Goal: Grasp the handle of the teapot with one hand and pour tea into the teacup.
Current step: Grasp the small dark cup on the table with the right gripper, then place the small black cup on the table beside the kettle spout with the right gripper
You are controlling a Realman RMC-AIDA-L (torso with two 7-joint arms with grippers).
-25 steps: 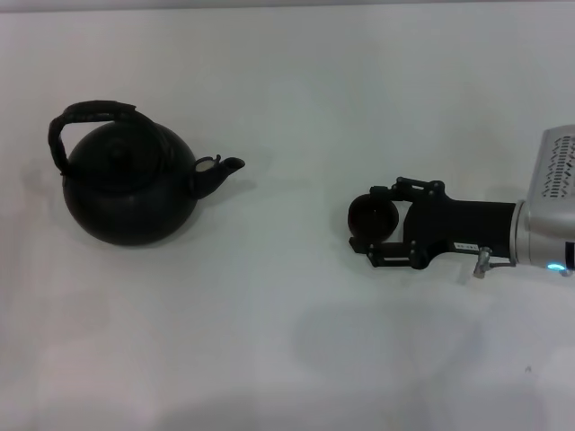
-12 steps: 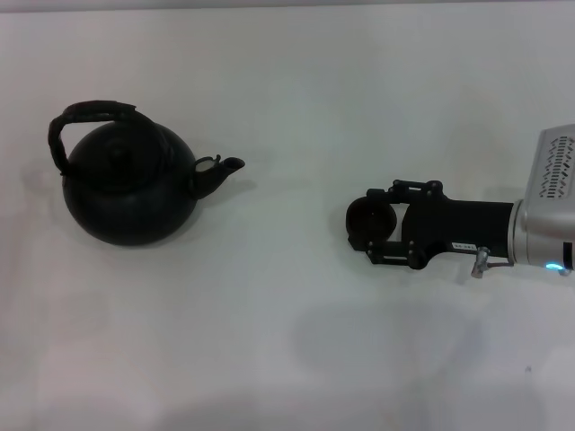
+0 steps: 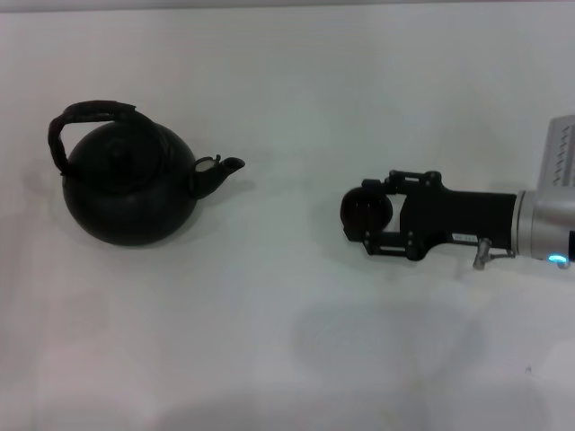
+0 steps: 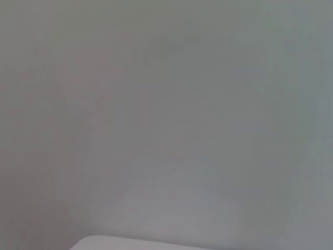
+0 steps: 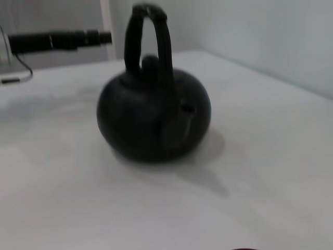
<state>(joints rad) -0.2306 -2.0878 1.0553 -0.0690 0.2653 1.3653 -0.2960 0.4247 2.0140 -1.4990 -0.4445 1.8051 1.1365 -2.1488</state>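
Observation:
The black teapot (image 3: pixel 130 189) stands at the left of the white table in the head view, its arched handle (image 3: pixel 90 114) upright and its short spout (image 3: pixel 220 171) pointing right. My right gripper (image 3: pixel 369 214) reaches in from the right and is shut on the tiny dark teacup (image 3: pixel 360 206), well to the right of the spout. The right wrist view faces the teapot (image 5: pixel 153 117) spout-on, with the handle (image 5: pixel 150 47) arching over the lid. My left gripper is out of the head view; the left wrist view shows only a blank pale surface.
The white table (image 3: pixel 287 341) spreads around both objects, with open room between spout and cup. In the right wrist view, my left gripper shows at the left and a white upright stands beyond the table's far edge.
My right gripper has moved a little to the left and slightly up, carrying the teacup closer to the teapot's spout. The teapot has not moved.

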